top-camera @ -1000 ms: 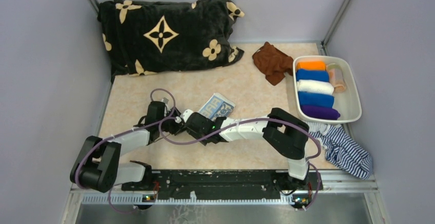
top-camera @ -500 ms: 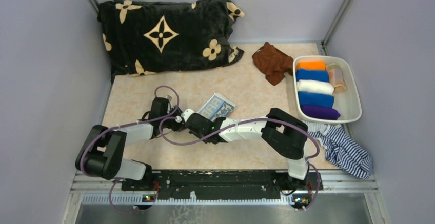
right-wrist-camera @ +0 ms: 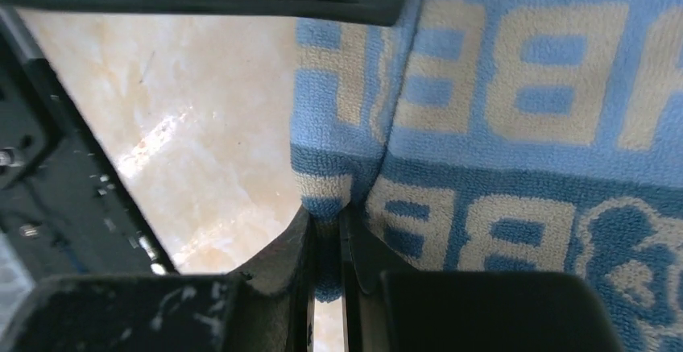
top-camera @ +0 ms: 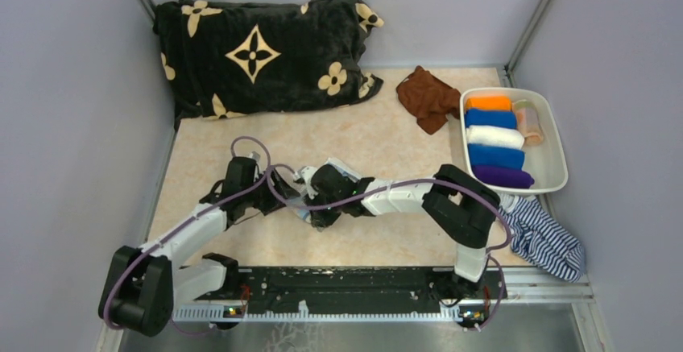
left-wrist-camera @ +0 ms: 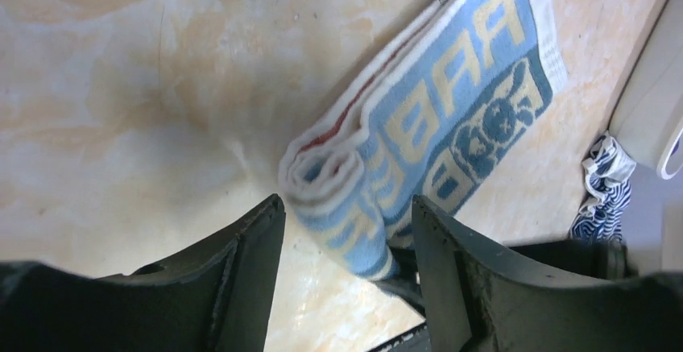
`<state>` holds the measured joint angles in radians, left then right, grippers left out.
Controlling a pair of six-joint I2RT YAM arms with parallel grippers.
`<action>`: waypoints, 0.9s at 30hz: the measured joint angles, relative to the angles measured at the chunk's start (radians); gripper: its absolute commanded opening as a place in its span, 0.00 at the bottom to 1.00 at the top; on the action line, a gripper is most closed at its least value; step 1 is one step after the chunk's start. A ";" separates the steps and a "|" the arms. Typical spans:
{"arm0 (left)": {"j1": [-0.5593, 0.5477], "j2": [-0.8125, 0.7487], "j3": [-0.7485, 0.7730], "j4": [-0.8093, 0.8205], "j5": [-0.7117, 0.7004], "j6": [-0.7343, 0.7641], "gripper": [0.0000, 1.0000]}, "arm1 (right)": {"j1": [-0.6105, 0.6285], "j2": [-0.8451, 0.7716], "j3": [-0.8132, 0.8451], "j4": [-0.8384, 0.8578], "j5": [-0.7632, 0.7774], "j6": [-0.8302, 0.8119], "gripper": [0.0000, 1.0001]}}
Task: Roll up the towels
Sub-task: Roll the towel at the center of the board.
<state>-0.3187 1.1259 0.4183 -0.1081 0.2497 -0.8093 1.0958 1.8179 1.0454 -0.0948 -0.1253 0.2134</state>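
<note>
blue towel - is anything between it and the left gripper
Nothing visible does. The rolled end of the blue towel lies between the fingers of the open left gripper. The right gripper is shut on the towel's edge, not in between.

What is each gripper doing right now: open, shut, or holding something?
Left gripper: open, fingers either side of the rolled end of the blue printed towel.
Right gripper: shut on a fold of that towel.

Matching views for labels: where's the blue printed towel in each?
Top external: blue towel at centre, mostly covered, only a sliver shows.
Left wrist: centre to upper right, rolled end nearest.
Right wrist: fills the upper right.
Shared landmark: beige marbled tabletop.
</note>
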 measured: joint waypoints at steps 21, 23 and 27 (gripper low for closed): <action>0.000 -0.175 -0.086 -0.080 0.080 -0.041 0.65 | -0.361 0.118 -0.280 0.626 -0.709 0.644 0.00; 0.000 -0.129 -0.086 -0.042 0.094 -0.048 0.64 | -0.370 0.133 -0.280 0.651 -0.726 0.671 0.00; 0.000 -0.039 -0.086 0.022 0.118 -0.055 0.63 | -0.379 0.153 -0.280 0.663 -0.745 0.695 0.00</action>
<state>-0.3187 1.0866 0.3321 -0.0860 0.3676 -0.8642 0.7170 1.9713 0.7658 0.5682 -0.8703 0.9085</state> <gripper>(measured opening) 0.637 0.110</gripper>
